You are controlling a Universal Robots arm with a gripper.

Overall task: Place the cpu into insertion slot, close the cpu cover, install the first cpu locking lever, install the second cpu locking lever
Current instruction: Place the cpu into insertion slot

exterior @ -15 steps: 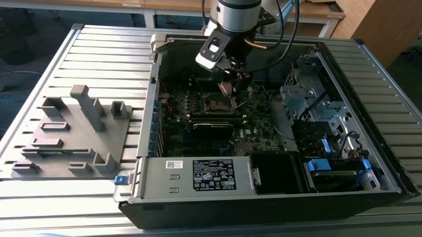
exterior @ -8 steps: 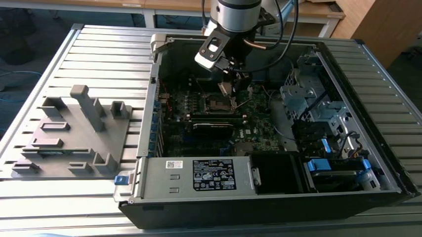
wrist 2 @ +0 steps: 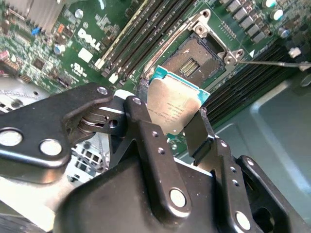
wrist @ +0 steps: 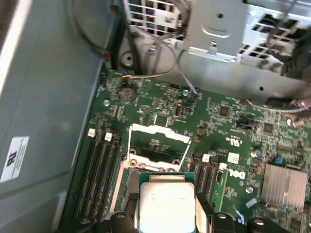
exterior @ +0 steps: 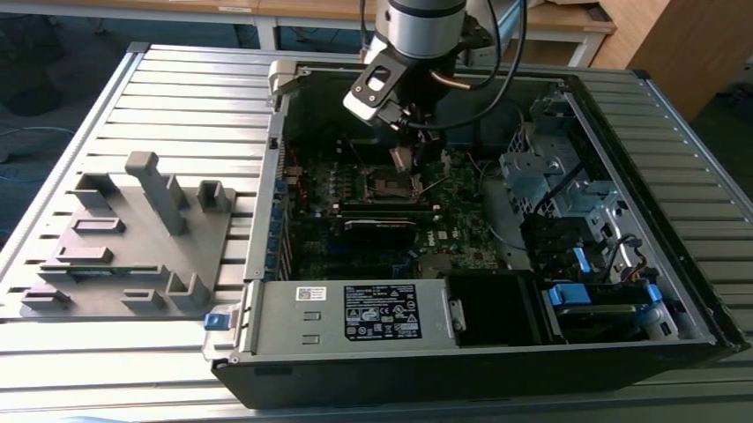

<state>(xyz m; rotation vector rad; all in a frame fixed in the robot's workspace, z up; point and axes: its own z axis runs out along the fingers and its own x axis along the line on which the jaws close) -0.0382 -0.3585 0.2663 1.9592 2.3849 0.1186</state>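
Presently, at the exterior view's left, a grey fixture plate point(exterior: 130, 238) lies on the slatted desk point(exterior: 176, 88), well apart from the work. Beside it stands the open computer case point(exterior: 264, 176) with its motherboard point(exterior: 453, 220) exposed.

Over the middle of the board the arm carries the claw point(exterior: 403, 159). In the second wrist view its fingers point(wrist 2: 146, 131) are clamped on opposite edges of the cpu point(wrist 2: 177, 104), with the metal top facing the wrist cameras. The cpu hangs above the insertion slot point(wrist 2: 192, 60), apart from it and not seated. It appears offset toward one side of the socket, though the gap between them cannot be judged with confidence.

A thin locking lever point(wrist 2: 272, 62) juts out sideways from the socket's corner, apparently released. Further to the exterior view's right sits the grey drive cage point(exterior: 547, 172), which plays no part here.

Assessment: the placing step is in hand. To do it well:
- Square the chip's edges to the socket rim.
- Check the corner orientation.
- Hold the chip level.
- Lower it straight, with no sideways slide across the contacts.
- Use no pressing force; the chip should settle under its own weight.
- Keep the fingers clear of the lever.
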